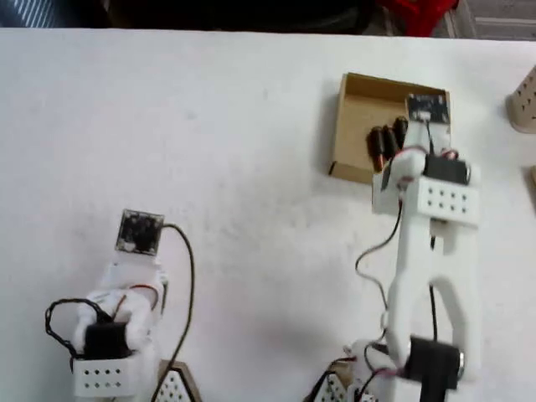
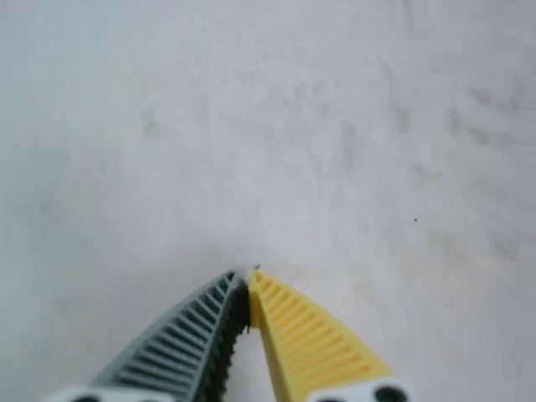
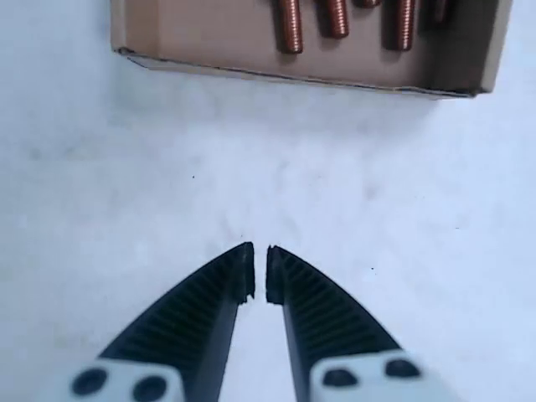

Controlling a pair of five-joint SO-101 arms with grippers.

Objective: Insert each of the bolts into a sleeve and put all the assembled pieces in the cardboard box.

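The cardboard box (image 1: 356,109) stood toward the far right corner of the counter (image 1: 251,167). The assembled pieces (image 1: 383,144) lay inside it side by side, dark sleeves with coppery threaded ends; in the right wrist view at least 4 such ends could be counted. The right pincer (image 3: 260,272) hung over the bare counter just beside the near wall of the box. Its 2 black jaws were almost together, with only a thin slit between them, and nothing was held. The left pincer (image 2: 248,285) was low by the near left edge of the counter, its grey and yellow jaws meeting at the tips, also empty.

No loose bolt or sleeve was visible on the counter, so I judged the task to be at its last step, or already finished. The next move probably called only for drawing the right arm back from the box without knocking its wall.
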